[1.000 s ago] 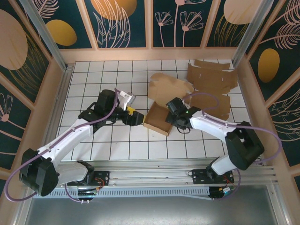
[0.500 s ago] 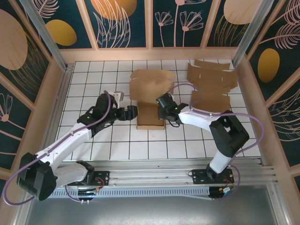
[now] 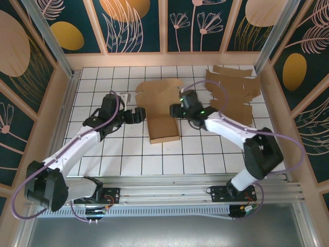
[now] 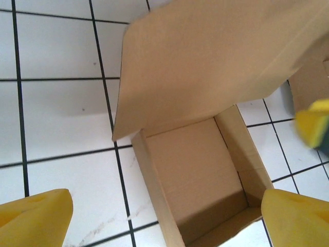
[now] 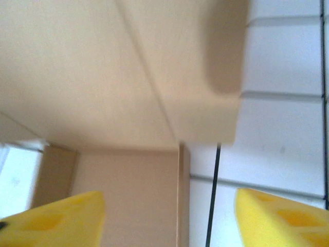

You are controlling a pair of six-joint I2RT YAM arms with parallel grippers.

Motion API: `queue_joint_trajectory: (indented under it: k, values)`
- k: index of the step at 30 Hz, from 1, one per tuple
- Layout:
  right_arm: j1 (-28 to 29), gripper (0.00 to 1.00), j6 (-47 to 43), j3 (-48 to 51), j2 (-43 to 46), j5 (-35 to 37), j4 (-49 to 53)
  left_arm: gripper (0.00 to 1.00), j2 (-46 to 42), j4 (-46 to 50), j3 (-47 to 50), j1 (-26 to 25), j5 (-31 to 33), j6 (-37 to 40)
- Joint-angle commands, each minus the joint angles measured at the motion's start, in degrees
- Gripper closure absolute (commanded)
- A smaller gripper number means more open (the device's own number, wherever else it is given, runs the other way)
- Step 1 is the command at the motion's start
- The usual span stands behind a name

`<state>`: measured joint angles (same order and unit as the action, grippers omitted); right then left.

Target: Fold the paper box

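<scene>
The brown paper box (image 3: 163,129) lies as an open tray on the tiled table, its lid flap (image 3: 160,92) spread toward the back. My left gripper (image 3: 139,115) hovers open at the tray's back left corner. Seen from the left wrist, the tray (image 4: 198,164) and lid flap (image 4: 216,67) lie ahead of the left gripper (image 4: 167,221), with nothing between its yellow fingertips (image 4: 36,218). My right gripper (image 3: 174,110) is open at the tray's back right corner. From the right wrist, the tray's side wall (image 5: 183,195) stands untouched between the spread fingers of the right gripper (image 5: 167,221), under the lid flap (image 5: 103,67).
Flat cardboard blanks (image 3: 232,95) are piled at the back right of the table. A raised wooden border (image 3: 164,59) and metal posts enclose the tiled surface. One yellow finger of the right gripper (image 4: 313,123) shows at the right edge of the left wrist view.
The box has slid left and turned square, its lid now pointing to the back. The right gripper moved from the box's right side to its back right corner. The left gripper shifted back and left.
</scene>
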<state>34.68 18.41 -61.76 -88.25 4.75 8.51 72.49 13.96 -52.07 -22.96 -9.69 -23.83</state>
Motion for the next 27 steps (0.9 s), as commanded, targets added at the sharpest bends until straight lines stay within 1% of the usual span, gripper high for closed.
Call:
queue_joint_trajectory:
  k: [1, 2, 3, 5, 6, 8, 9, 11, 13, 16, 19, 23, 25, 27]
  values:
    - [-7.42, 0.18, -10.10, 1.23, 3.04, -14.85, -7.31, 0.06, 2.60, 1.14, -3.33, 0.93, -0.21, 5.41]
    - [-9.38, 0.14, -12.64, 0.84, 2.43, -19.18, -7.85, 0.06, 3.65, 1.40, -5.33, 1.22, 0.25, 6.97]
    - [-11.23, 0.12, -14.70, 0.13, 1.37, -22.25, -7.79, 0.06, 4.76, 1.94, -6.33, 1.42, 0.92, 8.39]
    - [-13.70, 0.12, -18.86, -1.73, -1.11, -28.26, -6.97, 0.06, 6.72, 2.57, -8.17, 1.82, 2.04, 10.85]
    - [-14.62, 0.12, -20.63, -2.80, -2.36, -30.52, -6.49, 0.06, 7.67, 2.57, -8.90, 2.00, 1.61, 11.82]
    - [-15.80, 0.15, -25.88, -5.60, -5.50, -35.47, -4.88, 0.06, 9.83, 2.07, -10.66, 2.42, -0.79, 13.38]
    - [-15.87, 0.16, -27.32, -6.61, -6.57, -36.71, -4.15, 0.06, 10.66, 2.00, -11.43, 2.51, -1.82, 13.93]
    - [-15.94, 0.19, -30.54, -8.76, -9.03, -37.96, -3.45, 0.06, 13.14, 2.30, -13.20, 2.73, -2.56, 14.79]
    - [-16.00, 0.21, -32.29, -10.02, -10.91, -39.27, -3.67, 0.07, 14.90, 2.22, -14.05, 2.93, -1.78, 15.43]
    - [-15.97, 0.28, -32.92, -12.09, -13.54, -38.98, -3.98, 0.08, 16.68, 1.45, -14.75, 3.63, -0.90, 16.13]
    - [-16.07, 0.37, -33.17, -14.26, -15.65, -38.16, -3.11, 0.10, 18.65, 1.60, -16.05, 4.30, -1.81, 17.00]
    - [-15.99, 0.58, -32.59, -14.68, -16.29, -37.93, -3.25, 0.17, 21.03, 1.51, -17.25, 4.52, -5.86, 16.99]
    - [-16.02, 0.63, -32.02, -14.01, -15.80, -37.46, -3.82, 0.22, 21.76, 1.51, -17.32, 4.54, -7.83, 16.73]
    - [-16.02, 0.64, -30.89, -12.89, -14.78, -36.56, -4.63, 0.27, 22.15, 1.13, -16.86, 4.56, -9.23, 16.31]
